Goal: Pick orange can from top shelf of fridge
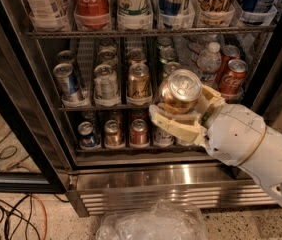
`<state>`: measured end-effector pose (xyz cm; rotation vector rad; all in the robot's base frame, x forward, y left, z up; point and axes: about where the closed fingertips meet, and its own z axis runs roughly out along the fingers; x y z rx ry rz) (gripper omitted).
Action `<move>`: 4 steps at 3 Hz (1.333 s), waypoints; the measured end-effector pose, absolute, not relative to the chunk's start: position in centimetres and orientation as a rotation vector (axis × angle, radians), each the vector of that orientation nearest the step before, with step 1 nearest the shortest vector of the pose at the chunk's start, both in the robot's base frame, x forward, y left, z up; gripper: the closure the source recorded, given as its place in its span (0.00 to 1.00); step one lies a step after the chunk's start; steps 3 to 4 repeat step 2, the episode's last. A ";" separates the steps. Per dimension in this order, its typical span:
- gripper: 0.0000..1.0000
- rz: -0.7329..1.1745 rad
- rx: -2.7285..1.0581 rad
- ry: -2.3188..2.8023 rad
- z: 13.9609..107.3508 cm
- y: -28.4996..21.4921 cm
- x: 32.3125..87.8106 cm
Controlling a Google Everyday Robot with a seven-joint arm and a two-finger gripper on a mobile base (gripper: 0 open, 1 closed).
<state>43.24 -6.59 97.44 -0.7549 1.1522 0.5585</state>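
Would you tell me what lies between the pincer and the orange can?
Nothing: in the camera view, the pincer clasps the orange can directly, out in front of the fridge.

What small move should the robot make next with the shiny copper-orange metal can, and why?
Probably draw the cream two-finger gripper straight back from the black-framed fridge: it is shut on the copper-orange can, already off the top wire shelf.

The pincer (183, 109) sits in front of the fridge (181, 179), level with its middle rack, clasped around the upright orange can (181, 90). The top shelf (146, 32) runs above and behind them. Before the fridge's base, a plastic bag (151, 225) lies on the floor (61, 221), with cables (6, 214) to its left.
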 end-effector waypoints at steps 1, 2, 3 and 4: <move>1.00 0.611 -0.823 1.135 97.0 -5.5 41.7; 1.00 0.611 -0.823 1.135 97.0 -5.5 41.7; 1.00 0.611 -0.823 1.135 97.0 -5.5 41.7; 1.00 0.611 -0.823 1.135 97.0 -5.5 41.7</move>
